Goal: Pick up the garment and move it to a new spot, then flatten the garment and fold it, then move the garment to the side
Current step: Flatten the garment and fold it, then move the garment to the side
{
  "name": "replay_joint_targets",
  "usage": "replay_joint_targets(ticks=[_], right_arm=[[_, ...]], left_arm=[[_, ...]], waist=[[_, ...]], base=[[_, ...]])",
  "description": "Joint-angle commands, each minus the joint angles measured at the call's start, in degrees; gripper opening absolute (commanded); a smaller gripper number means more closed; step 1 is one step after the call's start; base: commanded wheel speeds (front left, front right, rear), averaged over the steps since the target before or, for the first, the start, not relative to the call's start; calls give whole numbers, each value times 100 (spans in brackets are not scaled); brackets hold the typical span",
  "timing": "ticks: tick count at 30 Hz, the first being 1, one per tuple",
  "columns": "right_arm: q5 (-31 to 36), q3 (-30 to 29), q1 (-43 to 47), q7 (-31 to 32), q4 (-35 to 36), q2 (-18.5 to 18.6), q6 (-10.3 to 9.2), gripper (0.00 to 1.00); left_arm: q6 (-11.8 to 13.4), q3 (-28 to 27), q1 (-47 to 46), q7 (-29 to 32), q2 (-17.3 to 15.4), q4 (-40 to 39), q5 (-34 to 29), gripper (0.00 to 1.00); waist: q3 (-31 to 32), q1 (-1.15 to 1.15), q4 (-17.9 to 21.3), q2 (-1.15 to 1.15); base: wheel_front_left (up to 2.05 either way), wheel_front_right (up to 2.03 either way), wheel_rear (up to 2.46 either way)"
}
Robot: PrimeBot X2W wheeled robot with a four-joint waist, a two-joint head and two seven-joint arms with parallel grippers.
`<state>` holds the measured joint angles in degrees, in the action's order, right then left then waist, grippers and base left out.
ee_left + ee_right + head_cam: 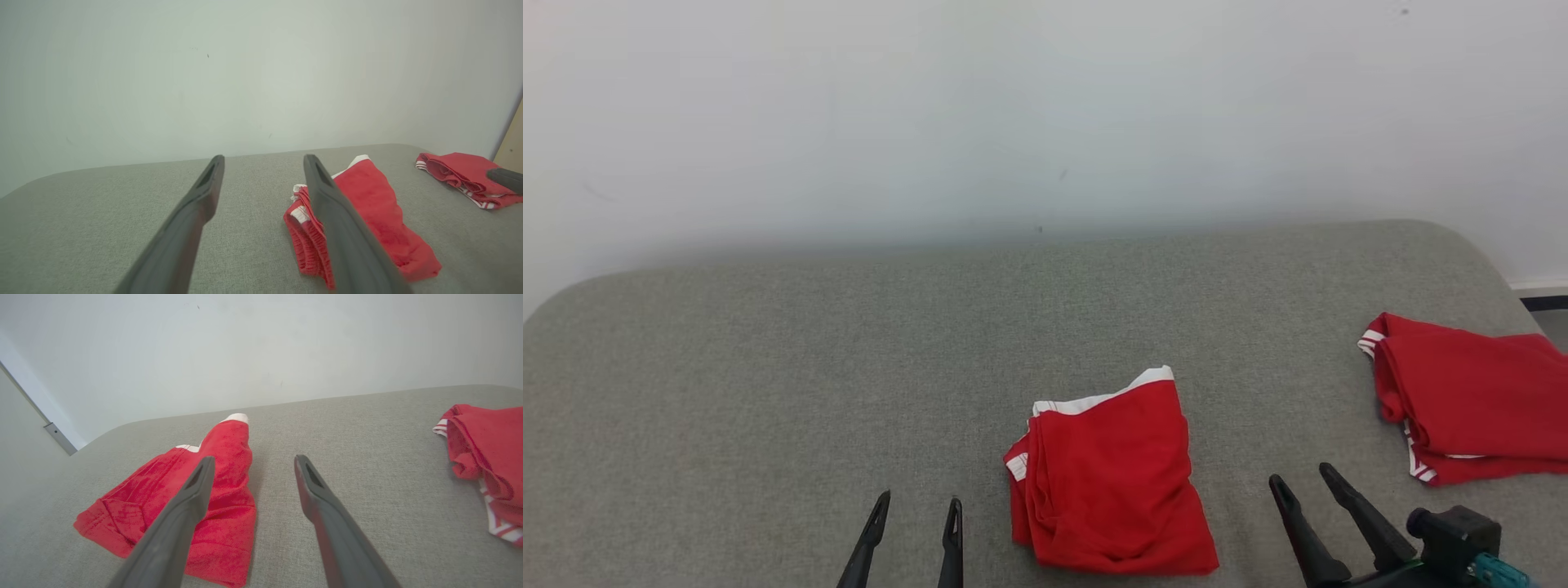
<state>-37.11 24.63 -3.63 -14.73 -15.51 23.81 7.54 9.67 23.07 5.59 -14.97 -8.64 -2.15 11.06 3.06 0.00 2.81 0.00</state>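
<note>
Head camera high, facing down at grey surface (768,367); wrist cameras low (close), facing wall (163,81), sharing folded garment (376,196).

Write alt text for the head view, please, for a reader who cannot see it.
A folded red garment lies on a grey padded surface between the open left gripper and open right gripper. A second red garment lies far right.

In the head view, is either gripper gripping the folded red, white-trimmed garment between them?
No: the folded red garment lies free on the grey fabric surface, with the left gripper and right gripper open beside it.
</note>
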Motion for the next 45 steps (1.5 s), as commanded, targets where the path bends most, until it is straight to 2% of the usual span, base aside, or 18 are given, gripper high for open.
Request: replay_joint_targets(ticks=[1,9,18,25,36,45], right_arm=[[91,-95,147,-33,14,-58,-11,100],[337,-509,711,-50,-51,-311,-11,100],[250,-585,809,-50,-121,-318,-11,100],[-456,-283,395,86,-432,-319,-11,100],[-1830,608,-927,533,-1225,-133,-11,100],[-2721,1454,-1613,792,-1755,234,-11,100]], left_arm=[[18,-25,113,-21,-8,-17,-36,100],[-95,-205,401,-20,79,30,-193,100],[-223,-310,484,-20,188,76,-336,100],[-359,-311,465,-21,250,98,-414,100],[-587,-229,173,-20,323,150,-572,100],[-673,-195,-66,-21,407,188,-628,100]], waist=[[53,0,61,0],[205,0,97,0],[313,0,26,0],[216,0,-117,0],[-231,0,-583,0],[-589,0,-1015,0]], base=[[0,0,0],[0,0,0],[0,0,0],[0,0,0],[0,0,0],[0,0,0]])
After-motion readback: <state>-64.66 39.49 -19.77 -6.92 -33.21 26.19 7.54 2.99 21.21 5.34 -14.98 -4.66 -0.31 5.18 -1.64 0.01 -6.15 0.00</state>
